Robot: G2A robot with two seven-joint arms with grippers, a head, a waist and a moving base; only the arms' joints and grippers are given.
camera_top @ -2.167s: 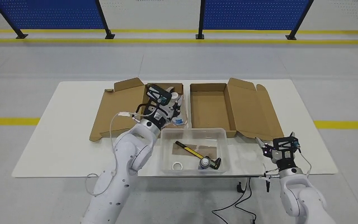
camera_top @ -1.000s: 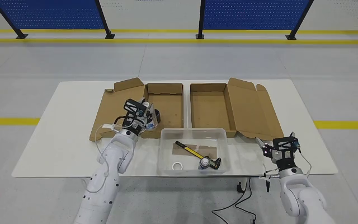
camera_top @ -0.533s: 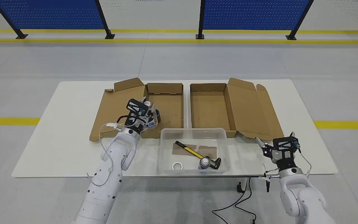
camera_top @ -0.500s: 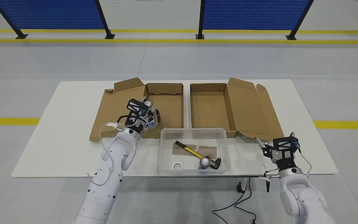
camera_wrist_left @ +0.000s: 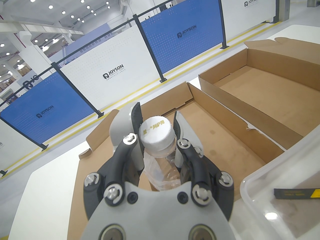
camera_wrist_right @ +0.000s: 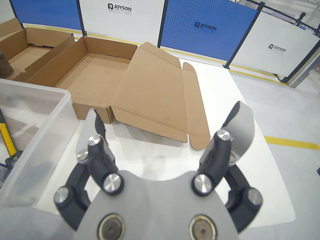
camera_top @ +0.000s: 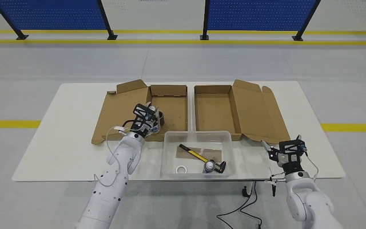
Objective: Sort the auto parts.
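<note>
My left gripper [camera_top: 148, 115] [camera_wrist_left: 156, 119] is shut on a clear bottle with a white cap [camera_wrist_left: 156, 134], wrapped in thin plastic. It hovers over the front left part of the left cardboard box [camera_top: 169, 91] [camera_wrist_left: 180, 99]. A dark cylinder [camera_wrist_right: 4, 66] stands in that box close by. The right cardboard box [camera_top: 213, 113] [camera_wrist_left: 265, 88] [camera_wrist_right: 100, 68] lies bare. My right gripper [camera_top: 284, 150] [camera_wrist_right: 167, 116] is open over the table's front right corner, holding nothing.
A clear plastic bin [camera_top: 197, 135] [camera_wrist_right: 42, 123] sits at the table's front middle. It holds a yellow-handled tool [camera_top: 193, 153], a white ring [camera_top: 182, 169] and a dark can-like part [camera_top: 211, 166]. Both boxes' lids lie folded outward on the white table [camera_top: 68, 131].
My left gripper has drawn back from the middle of the left box toward its front left, then crept slightly right, bottle still held. The right arm has stayed put.
</note>
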